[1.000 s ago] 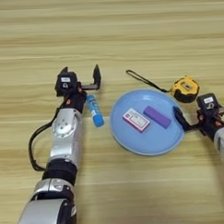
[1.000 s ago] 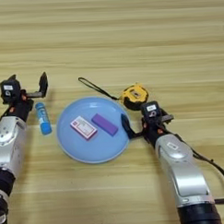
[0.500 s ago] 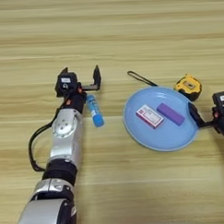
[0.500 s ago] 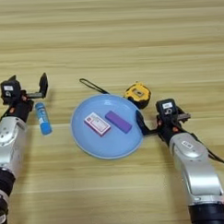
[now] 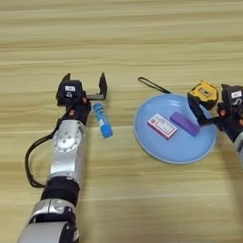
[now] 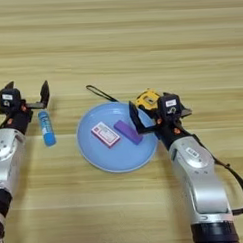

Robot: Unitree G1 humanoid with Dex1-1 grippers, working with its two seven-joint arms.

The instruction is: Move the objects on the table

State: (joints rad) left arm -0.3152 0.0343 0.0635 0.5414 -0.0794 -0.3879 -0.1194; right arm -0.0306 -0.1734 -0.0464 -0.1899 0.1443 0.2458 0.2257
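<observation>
A blue glue stick (image 5: pixel 102 120) with a blue cap lies on the table (image 5: pixel 120 38), just in front of my open left gripper (image 5: pixel 85 83). Nothing is between that gripper's fingers. A flat red-and-white box (image 5: pixel 162 126) and a purple block (image 5: pixel 184 124) lie side by side on a round blue plate (image 5: pixel 170 155). The yellow tape measure (image 6: pixel 147 98) sits at the plate's far right rim, and its black strap (image 6: pixel 99 93) trails off to the left. My right gripper (image 6: pixel 159 115) is open beside the tape measure, with one finger (image 6: pixel 135 118) over the plate's right rim, close to the purple block.
Both forearms reach in from the near edge, the left one (image 5: pixel 67 151) at picture left and the right one (image 6: pixel 195 165) at picture right. A black cable (image 5: pixel 31 160) loops beside the left arm. Bare wood stretches across the far half of the table.
The blue plate with the box and block has slid to the right. My right gripper went right with it, then came back left and farther out, beside the tape measure. The left arm shifted slightly to the left.
</observation>
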